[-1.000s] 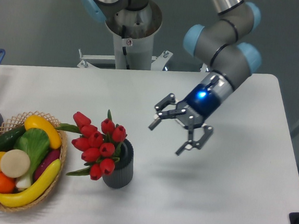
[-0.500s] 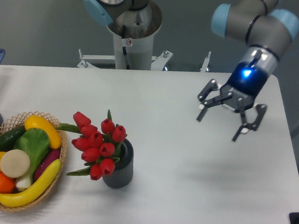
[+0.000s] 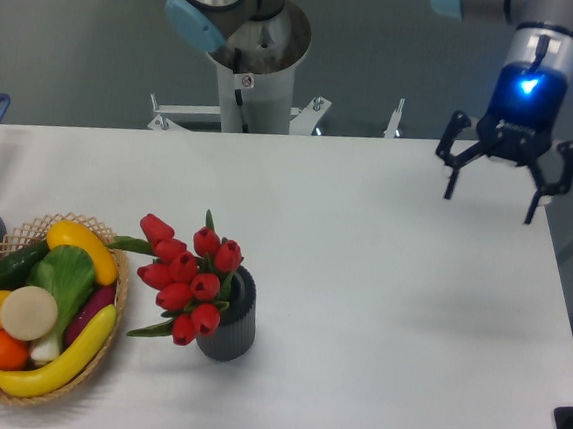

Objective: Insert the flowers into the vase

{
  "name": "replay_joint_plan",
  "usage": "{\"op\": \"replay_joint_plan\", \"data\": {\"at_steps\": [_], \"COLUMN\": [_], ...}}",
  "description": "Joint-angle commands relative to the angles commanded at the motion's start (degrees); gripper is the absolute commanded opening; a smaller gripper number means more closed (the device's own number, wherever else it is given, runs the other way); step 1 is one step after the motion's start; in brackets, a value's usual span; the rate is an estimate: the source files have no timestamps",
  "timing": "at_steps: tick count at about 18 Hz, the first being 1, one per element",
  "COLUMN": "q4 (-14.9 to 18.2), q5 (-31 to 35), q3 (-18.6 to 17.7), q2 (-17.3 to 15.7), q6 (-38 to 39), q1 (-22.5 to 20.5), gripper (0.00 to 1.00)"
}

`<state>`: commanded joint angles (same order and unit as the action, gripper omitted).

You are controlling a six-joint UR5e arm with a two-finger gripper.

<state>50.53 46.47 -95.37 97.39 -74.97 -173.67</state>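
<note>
Our pincer (image 3: 491, 197) is hanging released, fingers spread wide and gripping nothing, above the far right part of the surface (image 3: 378, 313), well apart from the vase (image 3: 232, 325). We are seeing the flowers (image 3: 189, 276) sitting in the vase, their red buds leaning out over its left rim. Just beside the vase, to its left, a wicker basket (image 3: 104, 344) is holding fruit and vegetables.

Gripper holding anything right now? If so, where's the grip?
Nothing. The gripper is open and empty; the flowers sit in the vase.
</note>
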Motion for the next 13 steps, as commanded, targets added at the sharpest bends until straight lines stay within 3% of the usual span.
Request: {"op": "replay_joint_plan", "data": {"at_steps": [3,6,13], "q4": [2.73,5.36,18.89], "q5": [6.86,11.7,16.89], "q3": [1.15,0.8,3.08], "q2": [-1.14,-2.2,-3.61], "q6": [-1.66,-10.08,-32.49], "q1": [-0.09,-0.17,-5.62], "gripper": [1.0,1.0,1.0]}}
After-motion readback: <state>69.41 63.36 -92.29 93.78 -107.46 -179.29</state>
